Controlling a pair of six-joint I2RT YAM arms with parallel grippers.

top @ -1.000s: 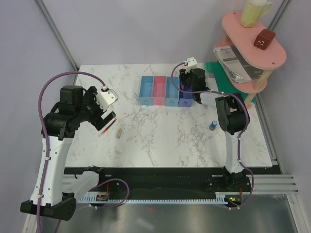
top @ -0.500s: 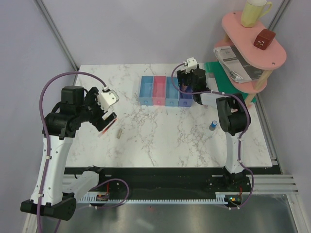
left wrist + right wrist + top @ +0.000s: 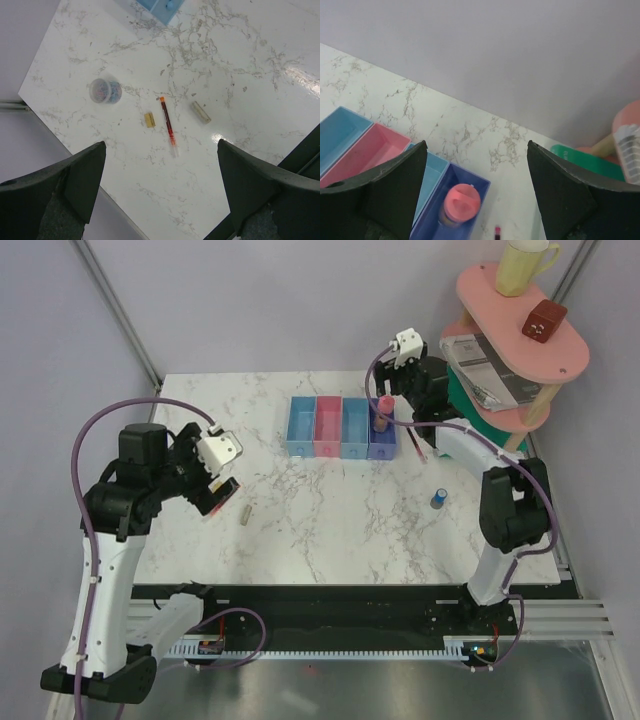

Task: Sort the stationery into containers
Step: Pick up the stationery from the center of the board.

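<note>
The stationery lies scattered over the marble surface (image 3: 330,540), with one piece already binned. The brown tube with pink cap (image 3: 461,202) stands upright in the purple-blue bin (image 3: 385,448), the end one at 3 o'clock of the row. That row of blue bin (image 3: 300,427), pink-red bin (image 3: 328,427), light blue bin (image 3: 354,427) and then purple-blue sits at 12 o'clock from the surface's middle in the top view.

The dark red pen (image 3: 415,447) lies on the surface just beside the purple-blue bin, at its 3 o'clock. The tiny blue cylinder (image 3: 438,499) stands apart, at about 4 o'clock from the bins. At 8 o'clock from the middle lies the short grey-brown stick (image 3: 246,512).

In the left wrist view the thin red pen (image 3: 168,125) lies at the stick's 9 o'clock, near but not touching. A small tan block (image 3: 149,119) sits just beside the pen, again at 9 o'clock. A small clear tub (image 3: 105,91) of coloured bits sits off toward 10 o'clock.

The right tool (image 3: 476,147) hangs raised at about 1 o'clock of the purple-blue bin, fingers spread wide and gripping nothing. The left tool (image 3: 160,146) hovers over the red pen, fully spread and empty.
</note>
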